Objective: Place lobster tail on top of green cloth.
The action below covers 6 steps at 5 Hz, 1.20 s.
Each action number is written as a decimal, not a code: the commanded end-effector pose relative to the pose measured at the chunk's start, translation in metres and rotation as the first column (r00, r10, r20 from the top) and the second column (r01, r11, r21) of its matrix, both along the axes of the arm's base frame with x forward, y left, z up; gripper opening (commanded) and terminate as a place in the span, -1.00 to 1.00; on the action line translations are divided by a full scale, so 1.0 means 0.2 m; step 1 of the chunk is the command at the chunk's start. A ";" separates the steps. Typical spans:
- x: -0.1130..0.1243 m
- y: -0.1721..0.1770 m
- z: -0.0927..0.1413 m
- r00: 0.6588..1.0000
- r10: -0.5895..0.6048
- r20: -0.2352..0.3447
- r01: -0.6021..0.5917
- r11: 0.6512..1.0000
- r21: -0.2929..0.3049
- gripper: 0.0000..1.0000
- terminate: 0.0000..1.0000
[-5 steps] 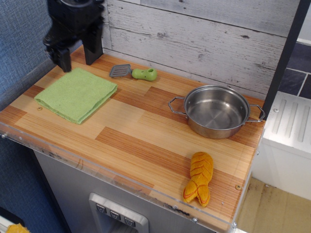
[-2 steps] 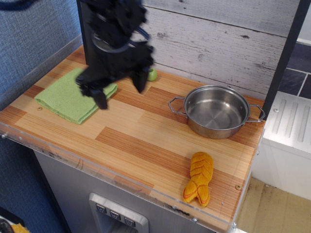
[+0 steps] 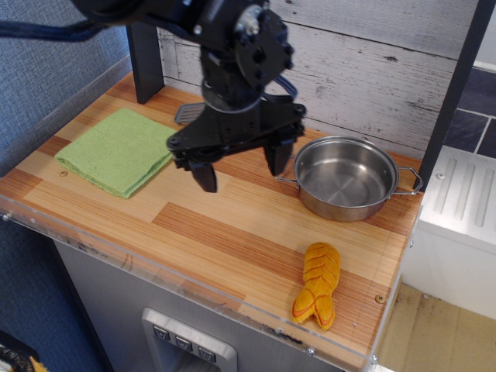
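Note:
The lobster tail (image 3: 316, 284), an orange-yellow ribbed plush with a forked fin, lies on the wooden counter near the front right edge. The green cloth (image 3: 116, 149), a light green folded square, lies flat at the left of the counter. My black gripper (image 3: 241, 168) hangs above the middle of the counter, between the cloth and the steel pot. Its two fingers are spread wide apart with nothing between them. It is well left of and behind the lobster tail.
A steel pot (image 3: 346, 179) with two handles stands at the right, just behind the lobster tail. A grey spatula head (image 3: 186, 113) shows behind the gripper, its handle hidden. A wooden plank wall (image 3: 372, 70) backs the counter. The counter's front edge (image 3: 194, 288) is close below.
The gripper has moved right and forward, from above the cloth's back left corner to the middle of the counter. It stays open. Lobster tail, cloth and pot have not moved.

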<state>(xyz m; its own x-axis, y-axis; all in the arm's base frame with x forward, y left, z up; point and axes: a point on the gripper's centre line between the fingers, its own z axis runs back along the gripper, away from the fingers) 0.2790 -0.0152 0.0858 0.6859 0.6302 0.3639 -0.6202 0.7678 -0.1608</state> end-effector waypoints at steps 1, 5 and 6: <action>-0.03 -0.18 -0.10 0.959 -0.282 0.004 0.281 0.959 0.029 1.00 -1.00; -0.11 -0.35 -0.29 0.908 -0.415 -0.058 0.417 0.908 0.040 1.00 -1.00; -0.11 -0.36 -0.33 0.909 -0.411 -0.064 0.414 0.909 0.052 -1.00 -1.00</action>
